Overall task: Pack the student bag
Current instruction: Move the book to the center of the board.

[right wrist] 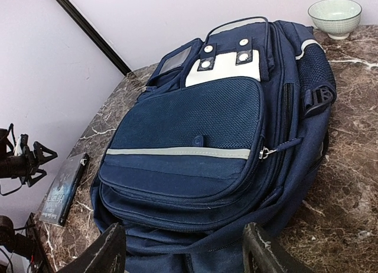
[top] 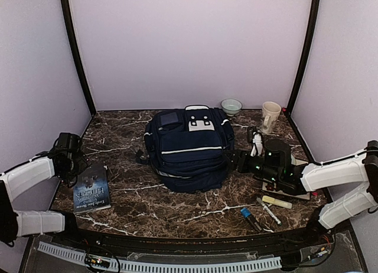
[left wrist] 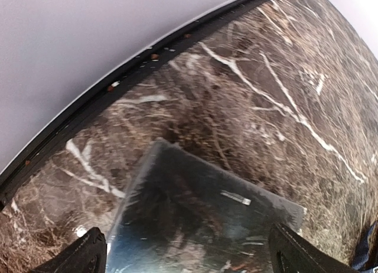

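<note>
Student bag (top: 188, 152): lies flat, front pocket up, mid-table (top: 177, 217), toward the far edge. Right fingers (right wrist: 112, 252): spread apart, close against the bag's right side. Left fingers (left wrist: 88, 258): spread wide over book (top: 92, 190) near the left edge.

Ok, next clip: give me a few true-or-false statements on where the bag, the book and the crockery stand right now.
1. The student bag lies on the table with its front pocket facing up. True.
2. The book is already inside the bag. False: it lies on the table to the left of the bag.
3. The left gripper is open above the book. True.
4. The bowl stands at the near edge of the table. False: it stands at the back, by the bag's top end.
5. The mug lies on its side. False: it stands upright, to the right of the bowl.
</note>
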Available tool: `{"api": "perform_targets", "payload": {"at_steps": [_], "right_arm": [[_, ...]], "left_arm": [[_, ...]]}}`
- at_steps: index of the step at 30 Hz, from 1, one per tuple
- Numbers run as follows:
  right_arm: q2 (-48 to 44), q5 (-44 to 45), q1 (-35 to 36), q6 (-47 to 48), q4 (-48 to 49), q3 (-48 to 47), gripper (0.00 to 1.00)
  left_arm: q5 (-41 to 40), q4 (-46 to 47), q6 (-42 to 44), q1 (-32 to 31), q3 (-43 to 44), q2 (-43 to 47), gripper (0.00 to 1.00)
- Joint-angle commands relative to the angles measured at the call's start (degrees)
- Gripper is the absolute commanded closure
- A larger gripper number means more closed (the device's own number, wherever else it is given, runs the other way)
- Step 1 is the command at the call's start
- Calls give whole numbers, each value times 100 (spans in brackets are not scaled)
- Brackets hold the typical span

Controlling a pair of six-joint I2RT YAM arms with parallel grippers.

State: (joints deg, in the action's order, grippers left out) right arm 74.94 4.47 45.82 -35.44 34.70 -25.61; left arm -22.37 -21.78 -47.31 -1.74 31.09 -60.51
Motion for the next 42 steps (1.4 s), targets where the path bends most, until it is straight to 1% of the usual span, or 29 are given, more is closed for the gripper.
{"api": "perform_targets", "payload": {"at_steps": [1,6,9,11,16,21,23,33,36,39,42], "right_arm": [[-89,-27,48,-42,241,-4,32],[-49,-81,55,-42,209,-67,32],[-57,-108,68,-10,138,-116,32],[-58,-123,83,9,109,-156,32],[41,-180,161,46,89,-304,32],[179,-193,246,33,102,-390,32],[249,-213,300,29,131,-420,32],[751,-406,643,37,193,-820,32],[965,-461,812,47,212,-992,32],[1269,-586,997,38,223,-1266,32],[1660,-807,1195,48,226,-1612,33]], "left_arm": [[137,-86,-353,193,-395,368,3],[512,160,-511,250,-635,306,6],[822,572,-433,251,-876,252,12],[1086,882,-321,252,-979,134,13],[1612,1386,-249,247,-1159,-236,19],[2226,2065,-201,234,-1448,-328,32],[2335,2174,-235,179,-1514,-332,35],[2297,2231,-579,-657,-1500,-86,37],[2223,2091,-448,-799,-1431,190,39],[1610,1480,-138,-835,-1229,589,39],[808,576,-42,-834,-988,1124,37]]}}
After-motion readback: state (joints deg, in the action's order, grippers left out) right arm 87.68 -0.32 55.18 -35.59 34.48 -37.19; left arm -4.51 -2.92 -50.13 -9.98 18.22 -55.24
